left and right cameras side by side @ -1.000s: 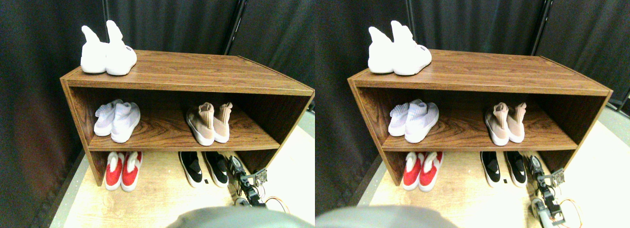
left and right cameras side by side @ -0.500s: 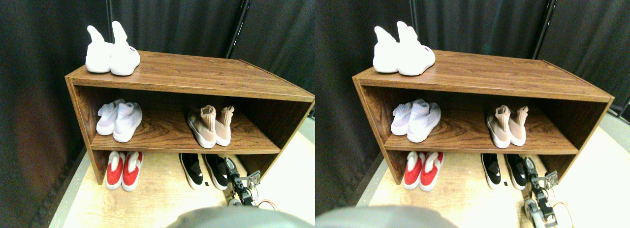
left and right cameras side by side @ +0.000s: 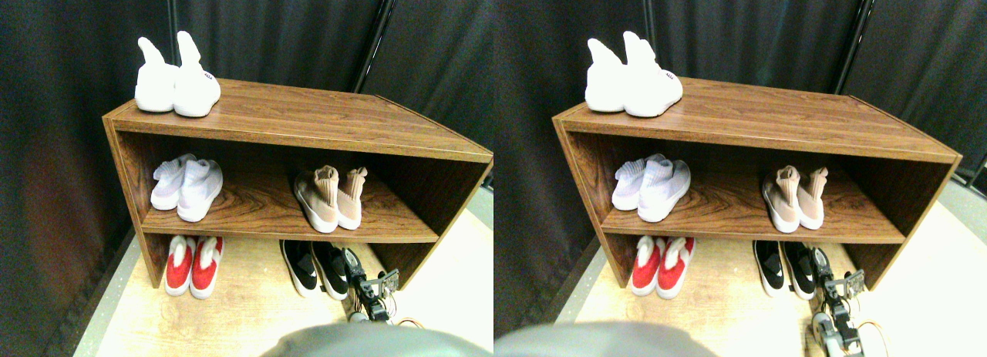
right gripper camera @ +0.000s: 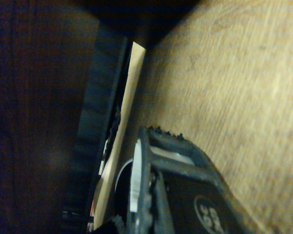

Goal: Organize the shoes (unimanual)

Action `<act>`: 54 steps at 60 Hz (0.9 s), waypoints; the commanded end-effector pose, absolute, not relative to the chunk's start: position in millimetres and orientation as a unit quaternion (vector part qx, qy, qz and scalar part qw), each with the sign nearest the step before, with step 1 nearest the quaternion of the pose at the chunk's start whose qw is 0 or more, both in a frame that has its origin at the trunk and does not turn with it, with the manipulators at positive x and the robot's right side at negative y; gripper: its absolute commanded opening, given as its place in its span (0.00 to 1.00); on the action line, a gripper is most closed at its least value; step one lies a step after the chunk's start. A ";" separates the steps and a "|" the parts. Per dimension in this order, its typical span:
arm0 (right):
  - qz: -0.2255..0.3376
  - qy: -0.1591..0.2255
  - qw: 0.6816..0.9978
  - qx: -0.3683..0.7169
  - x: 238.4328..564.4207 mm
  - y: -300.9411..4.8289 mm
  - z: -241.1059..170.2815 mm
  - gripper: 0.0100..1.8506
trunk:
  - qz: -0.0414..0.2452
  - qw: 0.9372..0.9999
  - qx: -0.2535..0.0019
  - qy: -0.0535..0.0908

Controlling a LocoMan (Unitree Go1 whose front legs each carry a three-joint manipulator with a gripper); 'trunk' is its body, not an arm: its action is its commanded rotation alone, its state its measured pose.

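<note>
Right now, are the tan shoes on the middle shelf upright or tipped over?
Upright: the tan shoes rest on their white soles on the middle shelf, collars pointing up.

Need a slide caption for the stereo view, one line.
Right gripper reaches beside the black pair under the wooden shelf; tan pair sits above.

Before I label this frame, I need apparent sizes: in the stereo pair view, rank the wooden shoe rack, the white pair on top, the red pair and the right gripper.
1. wooden shoe rack, by far largest.
2. white pair on top.
3. red pair, only slightly smaller; partly hidden under the shelf, so unsure.
4. right gripper, smallest.
</note>
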State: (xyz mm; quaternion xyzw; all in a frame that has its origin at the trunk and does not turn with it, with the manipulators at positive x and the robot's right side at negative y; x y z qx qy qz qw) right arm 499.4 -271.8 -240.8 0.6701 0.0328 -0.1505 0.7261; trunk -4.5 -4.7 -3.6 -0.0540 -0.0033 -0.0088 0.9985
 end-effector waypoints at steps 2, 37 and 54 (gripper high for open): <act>-0.124 0.039 0.725 0.676 499.6 -262.1 -234.7 0.03 | -0.001 0.998 -0.065 0.007; -0.142 0.024 0.709 0.690 491.6 -253.3 -236.0 0.03 | -0.004 0.998 -0.063 0.007; -0.130 0.021 0.713 0.689 493.0 -256.0 -234.5 0.03 | -0.006 0.998 -0.060 0.005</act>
